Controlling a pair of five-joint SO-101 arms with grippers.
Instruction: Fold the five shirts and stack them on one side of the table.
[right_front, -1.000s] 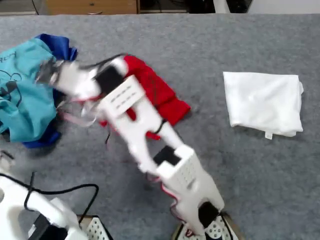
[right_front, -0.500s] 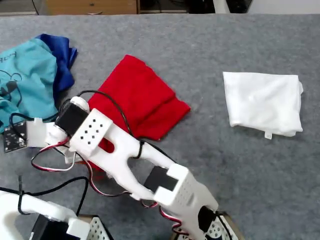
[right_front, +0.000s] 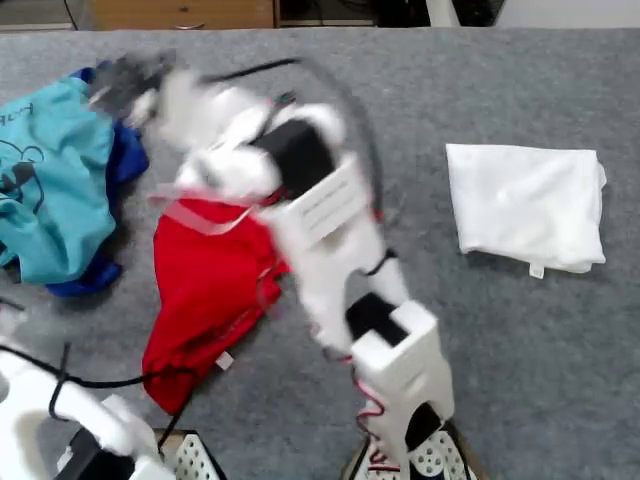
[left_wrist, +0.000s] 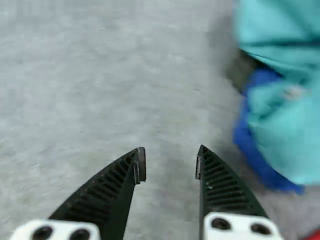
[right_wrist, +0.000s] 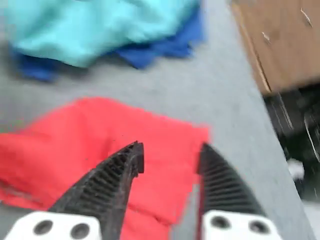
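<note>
One white shirt (right_front: 525, 205) lies folded near the table's (right_front: 450, 90) right edge. The red shirt (right_front: 205, 290), teal shirt (right_front: 50, 180) and blue shirt (right_front: 125, 160) lie unfolded toward the left edge. My left hand (left_wrist: 168, 162) and right hand (right_wrist: 170, 155) gape empty.

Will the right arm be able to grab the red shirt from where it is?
Probably yes. The right arm has its jaws open and pointing at the red shirt, and nothing lies on the shirt or between them.
</note>
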